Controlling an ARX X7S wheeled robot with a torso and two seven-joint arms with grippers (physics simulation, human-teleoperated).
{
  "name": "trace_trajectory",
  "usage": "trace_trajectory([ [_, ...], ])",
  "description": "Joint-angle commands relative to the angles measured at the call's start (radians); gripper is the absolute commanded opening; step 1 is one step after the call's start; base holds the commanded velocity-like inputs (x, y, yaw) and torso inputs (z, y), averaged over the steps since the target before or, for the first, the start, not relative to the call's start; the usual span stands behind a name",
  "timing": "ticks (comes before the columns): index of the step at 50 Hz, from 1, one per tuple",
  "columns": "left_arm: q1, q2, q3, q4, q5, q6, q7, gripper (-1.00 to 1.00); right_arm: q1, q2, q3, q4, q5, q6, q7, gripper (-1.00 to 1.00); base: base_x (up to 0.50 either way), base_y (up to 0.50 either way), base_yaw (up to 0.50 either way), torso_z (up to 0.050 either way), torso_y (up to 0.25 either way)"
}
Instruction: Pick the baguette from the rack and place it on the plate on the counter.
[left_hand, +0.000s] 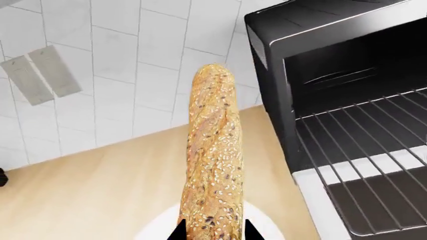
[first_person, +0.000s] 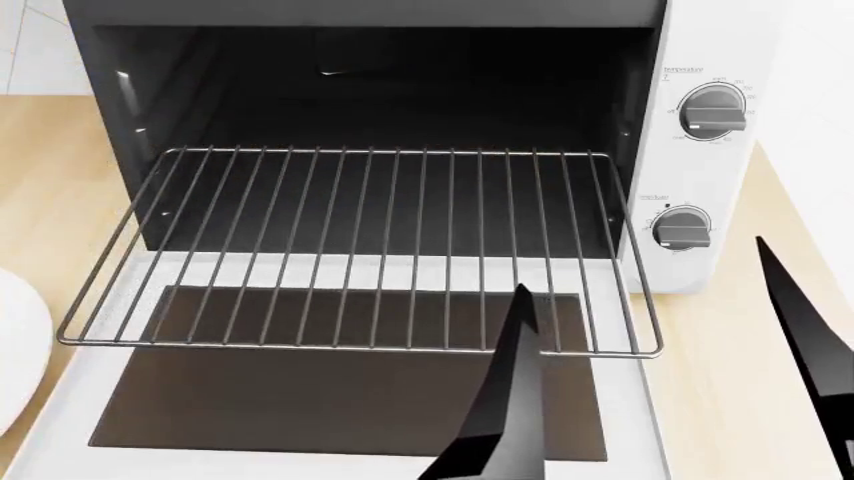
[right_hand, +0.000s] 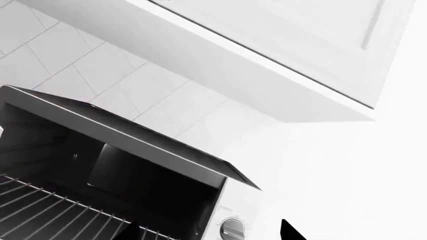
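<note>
**Baguette held over the plate, rack left bare**

The left gripper (left_hand: 212, 231) is clamped on the near end of the short golden-brown seeded baguette (left_hand: 212, 150), its 2 dark fingertips showing on either side of the crust. The loaf's long axis runs straight out from the jaws toward the tiled back wall, so it lies along the gripper's reach and not across it. Directly beneath the held end, the wrist view shows a curve of the large plain white round plate (left_hand: 267, 226), resting on the light beige wood-grain counter (left_hand: 87, 185) just beside the toaster oven's open door. I cannot tell whether the bread touches the plate or hangs just above it. The coming move looks to me like a short lowering and a release, with the loaf's far end likely overhanging the plate rim toward the counter's back edge.

The silver wire rack (first_person: 360, 250), pulled out over the dark glass door, holds nothing. The plate (first_person: 16, 350) carries nothing that I can see.

The right gripper (first_person: 667, 390) hovers spread wide in front of the oven, holding nothing, well away from the bread.
</note>
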Motion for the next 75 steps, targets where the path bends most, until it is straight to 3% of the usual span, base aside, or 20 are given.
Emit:
trace_trajectory([
  [1,0.006,-0.014,-0.001,-0.043,0.005,0.032,-0.036,-1.0,0.006,0.0,0.001,0.0,0.006,-0.006,0.0,1.0,0.0,0.0,0.0,0.0,0.0],
  [31,0.151,-0.013,0.098,-0.177,0.133,0.083,0.098,-1.0,-0.002,0.0,-0.011,0.0,-0.002,-0.003,0.0,1.0,0.0,0.0,0.0,0.0,0.0],
  [43,0.12,-0.014,0.05,-0.147,0.021,0.006,0.011,-1.0,0.002,0.0,-0.01,0.0,0.002,-0.006,0.0,1.0,0.0,0.0,0.0,0.0,0.0],
  [75,0.258,-0.014,0.15,-0.171,0.108,0.124,0.043,-1.0,-0.002,0.0,-0.025,0.0,-0.01,-0.003,0.0,1.0,0.0,0.0,0.0,0.0,0.0],
])
